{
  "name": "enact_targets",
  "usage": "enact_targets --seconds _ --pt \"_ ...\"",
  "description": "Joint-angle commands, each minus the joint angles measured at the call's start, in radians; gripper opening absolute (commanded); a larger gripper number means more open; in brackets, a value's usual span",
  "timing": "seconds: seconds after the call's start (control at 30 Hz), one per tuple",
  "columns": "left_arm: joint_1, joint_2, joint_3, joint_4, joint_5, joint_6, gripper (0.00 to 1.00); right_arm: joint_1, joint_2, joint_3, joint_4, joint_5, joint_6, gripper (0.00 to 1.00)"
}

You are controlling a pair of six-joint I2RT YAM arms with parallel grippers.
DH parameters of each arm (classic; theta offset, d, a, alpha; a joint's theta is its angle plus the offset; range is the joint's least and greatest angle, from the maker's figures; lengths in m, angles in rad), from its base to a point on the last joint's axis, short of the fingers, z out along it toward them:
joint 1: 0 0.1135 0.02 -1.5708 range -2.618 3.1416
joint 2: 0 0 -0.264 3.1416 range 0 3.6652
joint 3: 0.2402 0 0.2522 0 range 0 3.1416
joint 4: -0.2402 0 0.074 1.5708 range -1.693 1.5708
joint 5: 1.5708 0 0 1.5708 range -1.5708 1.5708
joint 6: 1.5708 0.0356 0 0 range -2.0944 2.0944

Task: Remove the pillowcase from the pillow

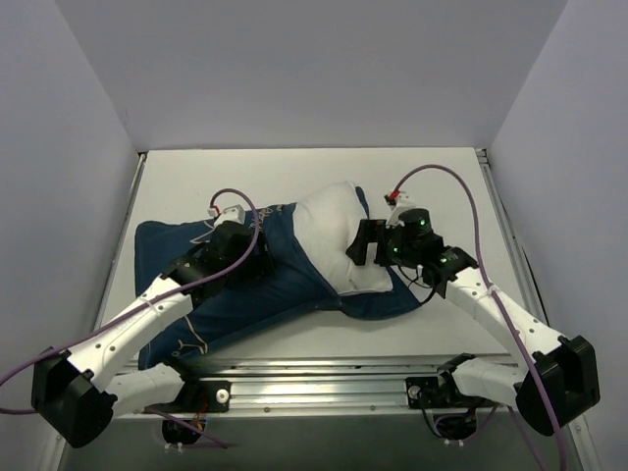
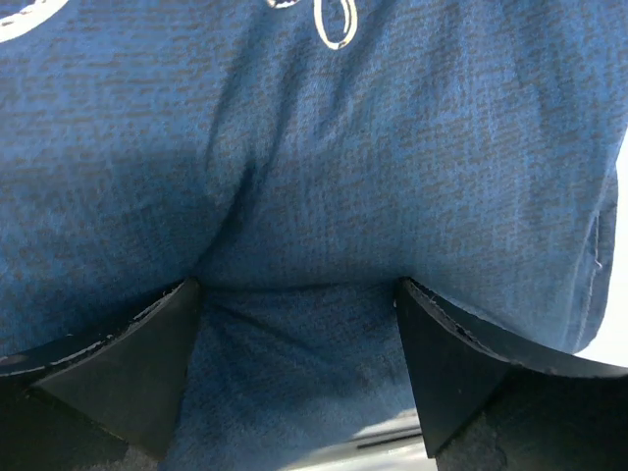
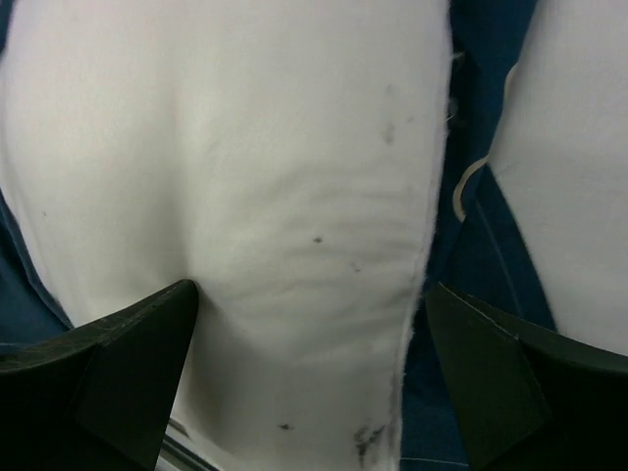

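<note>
1. On the white worktop [image 1: 442, 177] lies the pillowcase [image 1: 167, 245], dark navy, spread from the left side toward the middle and rumpled along its near edge.
2. We see the pillow [image 1: 329, 221], plump and plain white, sticking out of the pillowcase at centre-right. Navy cloth wraps its far right edge and runs under its near end, so part of the pillow is bare and part sits inside the cover.
3. We find the left fingers [image 1: 257, 260] low over the navy cloth just left of the bare pillow, with the arm reaching in from the near left corner.
4. From the left wrist camera we see those fingers standing wide apart, with a soft fold of pillowcase [image 2: 392, 177] bulging up between them and not clamped. A cream line drawing [image 2: 334, 25] shows at the top of that view.
5. We find the right fingers [image 1: 358, 245] at the pillow's right flank, with the arm coming in from the near right corner.
6. From the right wrist camera we see them spread wide too, with the white pillow [image 3: 245, 177] filling the gap and nothing gripped. A few dark specks [image 3: 317, 238] mark the white fabric.
7. Beside the pillow's seamed edge a strip of pillowcase [image 3: 481, 255] shows. We cannot tell what the white area further right is.
</note>
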Motion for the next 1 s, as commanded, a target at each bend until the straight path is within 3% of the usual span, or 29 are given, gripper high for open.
enact_targets --seconds 0.0,0.2,0.37,0.5,0.67,0.77,0.87,0.97 --pt "0.037 0.157 0.060 0.138 0.046 0.123 0.89 0.093 0.025 -0.059 0.051 -0.066 0.004 0.96" --pt "0.062 0.420 0.315 0.281 0.100 0.289 0.89 0.236 0.022 -0.114 0.170 -0.070 0.096 0.86" --pt "0.068 0.469 0.407 0.341 0.168 0.271 0.89 0.281 0.010 -0.115 0.165 0.041 0.136 0.86" --pt "0.067 0.349 0.345 0.355 0.175 0.258 0.89 0.283 0.036 -0.071 0.111 0.136 0.124 0.88" --pt "0.060 0.129 0.165 0.298 0.163 0.268 0.90 0.295 0.097 0.019 0.025 0.205 0.115 0.98" --pt "0.044 -0.023 0.050 0.255 0.178 0.245 0.91 0.310 0.125 0.081 -0.055 0.271 0.118 1.00" --pt "0.018 -0.058 -0.065 0.252 0.246 0.197 0.89 0.347 0.135 0.134 -0.130 0.337 0.133 1.00" --pt "-0.087 -0.059 -0.136 0.327 0.260 0.143 0.89 0.378 0.140 0.150 -0.159 0.361 0.155 1.00"
